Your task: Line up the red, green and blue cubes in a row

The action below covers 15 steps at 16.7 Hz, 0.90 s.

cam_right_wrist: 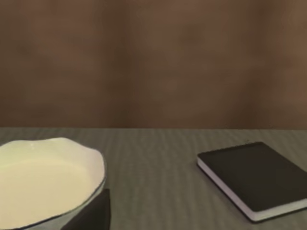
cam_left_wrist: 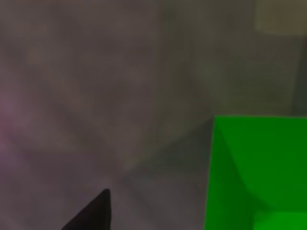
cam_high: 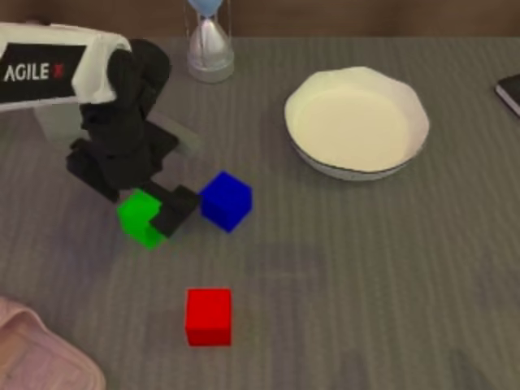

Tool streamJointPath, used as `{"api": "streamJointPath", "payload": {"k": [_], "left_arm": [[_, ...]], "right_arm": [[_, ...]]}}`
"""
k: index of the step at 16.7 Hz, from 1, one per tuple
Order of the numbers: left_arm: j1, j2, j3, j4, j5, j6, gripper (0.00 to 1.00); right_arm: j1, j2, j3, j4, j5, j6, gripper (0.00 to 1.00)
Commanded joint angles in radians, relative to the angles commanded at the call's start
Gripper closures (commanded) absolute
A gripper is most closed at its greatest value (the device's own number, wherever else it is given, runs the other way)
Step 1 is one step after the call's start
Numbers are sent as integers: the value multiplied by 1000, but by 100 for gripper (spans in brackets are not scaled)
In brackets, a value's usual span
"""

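The green cube (cam_high: pixel 140 215) is a small, plain, bright green block with flat, unmarked faces, sitting on the grey table (cam_high: pixel 366 276) toward the left side of the top view. The blue cube (cam_high: pixel 226 200), deep blue and the same size, stands just to its right, turned at an angle to the table edges. The red cube (cam_high: pixel 209 316), bright red and square to the view, sits well apart from both, nearer the front edge.

The left gripper (cam_high: pixel 154 210) is down at the green cube, one dark finger (cam_high: pixel 177 210) lying between the green and blue cubes and the other side hidden under the arm; the fingers straddle the cube, but whether they press on it cannot be told.

The top view alone shows all three cubes together, along with a white bowl (cam_high: pixel 414 138) at the right rear, an hourglass (cam_high: pixel 210 49) at the back edge, a pink object (cam_high: pixel 41 357) at the front left corner and the corner of a black book (cam_high: pixel 510 91) at the right edge. The left wrist view shows only the green cube (cam_left_wrist: pixel 259 167) up close, filling one corner, with one dark fingertip (cam_left_wrist: pixel 93 213) beside it over bare table.

The right wrist view shows the bowl (cam_right_wrist: pixel 53 177) and most of the black book (cam_right_wrist: pixel 254 177) lying flat near it, with a brown wall behind. The right arm does not appear in the top view; only one dark fingertip (cam_right_wrist: pixel 91 215) shows in its own view.
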Motion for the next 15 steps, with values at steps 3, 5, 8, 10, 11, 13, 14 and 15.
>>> {"api": "streamJointPath", "payload": {"k": [3,5,8,10,11,13,14,15], "left_arm": [[0,19,-23,34,0,0,0],[0,19,-23,34,0,0,0],[0,19,-23,34,0,0,15],[0,19,-23,34,0,0,30],[0,19,-23,34,0,0,38],[0,19,-23,34,0,0,53],[0,19,-23,34,0,0,60],[0,19,-23,34,0,0,68]], "right_arm": [[0,0,0,0,0,0,0],[0,0,0,0,0,0,0],[0,0,0,0,0,0,0],[0,0,0,0,0,0,0],[0,0,0,0,0,0,0],[0,0,0,0,0,0,0],[0,0,0,0,0,0,0],[0,0,0,0,0,0,0]]}}
